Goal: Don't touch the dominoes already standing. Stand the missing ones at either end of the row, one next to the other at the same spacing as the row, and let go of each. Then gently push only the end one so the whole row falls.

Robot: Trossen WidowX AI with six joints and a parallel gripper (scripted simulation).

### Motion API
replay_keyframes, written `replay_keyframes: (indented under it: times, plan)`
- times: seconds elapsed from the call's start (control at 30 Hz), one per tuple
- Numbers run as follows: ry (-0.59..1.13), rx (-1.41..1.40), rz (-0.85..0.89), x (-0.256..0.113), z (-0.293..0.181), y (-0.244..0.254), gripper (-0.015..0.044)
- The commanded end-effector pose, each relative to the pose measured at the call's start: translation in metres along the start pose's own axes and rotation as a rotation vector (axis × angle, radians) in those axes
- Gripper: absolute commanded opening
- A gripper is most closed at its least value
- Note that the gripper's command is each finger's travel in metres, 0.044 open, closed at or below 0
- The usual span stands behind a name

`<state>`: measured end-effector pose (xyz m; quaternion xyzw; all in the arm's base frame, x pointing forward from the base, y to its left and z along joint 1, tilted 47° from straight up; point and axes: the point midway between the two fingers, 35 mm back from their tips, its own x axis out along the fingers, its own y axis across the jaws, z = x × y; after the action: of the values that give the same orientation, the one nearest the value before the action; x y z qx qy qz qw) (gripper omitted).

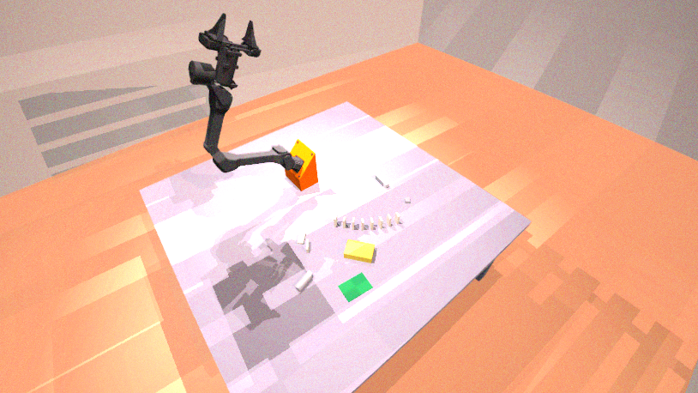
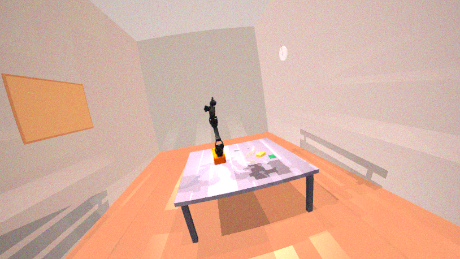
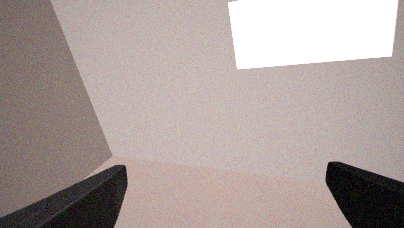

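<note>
A curved row of several cream dominoes point(image 1: 362, 224) point(image 2: 250, 152) stands upright on the table point(image 1: 439, 234) point(image 2: 221, 190). Two pale pieces that look like loose dominoes lie left of the row in the top view: one point(image 1: 301, 238) lies flat, the other point(image 1: 307, 244) is close beside it. My gripper point(image 1: 237, 19) point(image 3: 226, 172) is wide open and empty. It points up, high above the table and far from the row. The wrist view shows only ceiling, walls and a bright panel between and above the fingers.
A yellow block point(image 1: 358, 250) point(image 2: 260, 154) and a flat green patch point(image 1: 355, 287) point(image 2: 272, 156) lie in front of the row. A white cylinder point(image 1: 303, 281) lies to the left. A grey bar point(image 1: 382, 181) and a small pale cube point(image 1: 407, 200) lie behind. The orange base point(image 1: 308, 177) point(image 2: 220, 160) carries the arm.
</note>
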<state>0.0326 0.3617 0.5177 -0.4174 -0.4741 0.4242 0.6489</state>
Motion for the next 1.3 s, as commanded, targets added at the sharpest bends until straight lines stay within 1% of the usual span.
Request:
replay_keyframes:
  times: [0.0,0.13,0.27,0.4,0.53,0.73,0.9,1.07,1.27]
  plan:
    - [0.147,-0.102,0.094,0.009,-0.047,0.03,0.044]
    - [0.336,-0.223,0.216,0.007,-0.111,0.059,0.044]
    - [0.517,-0.329,0.354,-0.009,-0.176,0.083,0.044]
    - [0.69,-0.417,0.509,-0.036,-0.238,0.104,0.044]
    - [0.85,-0.485,0.681,-0.076,-0.293,0.122,0.044]
    - [1.063,-0.543,0.977,-0.154,-0.362,0.142,0.044]
    - [1.203,-0.54,1.252,-0.231,-0.4,0.155,0.044]
    - [1.297,-0.478,1.558,-0.316,-0.418,0.165,0.044]
    - [1.321,-0.316,1.934,-0.416,-0.412,0.175,0.044]
